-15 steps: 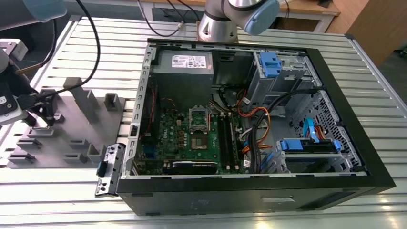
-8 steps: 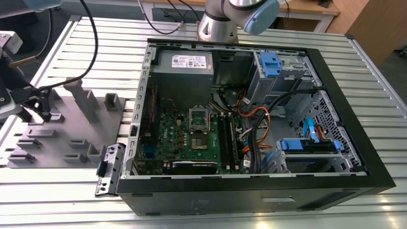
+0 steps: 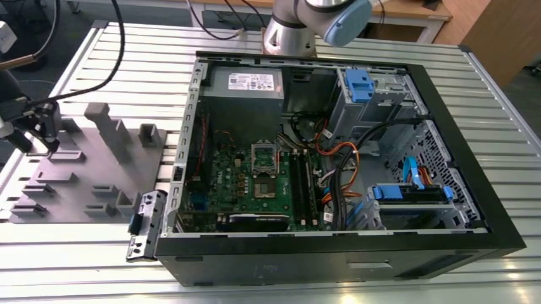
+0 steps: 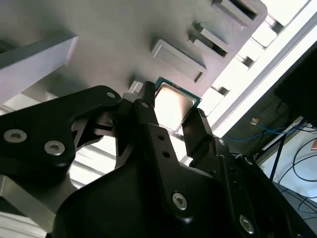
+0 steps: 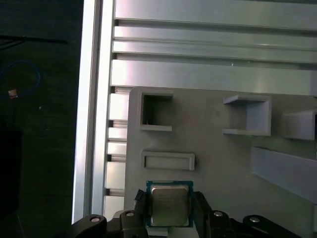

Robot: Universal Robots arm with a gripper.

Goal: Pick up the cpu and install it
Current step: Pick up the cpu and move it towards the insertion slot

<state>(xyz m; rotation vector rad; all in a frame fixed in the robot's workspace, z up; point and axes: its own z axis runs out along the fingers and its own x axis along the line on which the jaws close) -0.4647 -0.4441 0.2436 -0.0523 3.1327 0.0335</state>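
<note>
Judging from both wrist views, the hand (image 5: 171, 201) is taken to be pinching the cpu (image 5: 170, 207) by two opposite edges, with one of its fingers (image 5: 202, 210) set against each side. The cpu is found over the grey tray (image 5: 218, 163), close to the tray edge that borders the slatted desk (image 5: 198, 74), with its shiny top turned upward.

A slip is the main thing to be feared. Only thin edges are gripped, so a small tilt or a jolt could let the chip twist askew or fall onto the tray. The raised grey blocks (image 5: 247, 116) elsewhere on the tray could be struck if the chip were carried sideways too low. The computer case (image 3: 338, 266), right beside the tray toward the exterior view's right, is crowded with cables (image 3: 338, 158) on which the hand could be snagged.

The underside of the cpu is hidden, but the chip is held clear of the tray. Its edge nearest the hand's body is in view. The socket (image 3: 268, 187), far from the tray on the motherboard (image 3: 228, 183), is too small for its frame to be judged open or closed.
</note>
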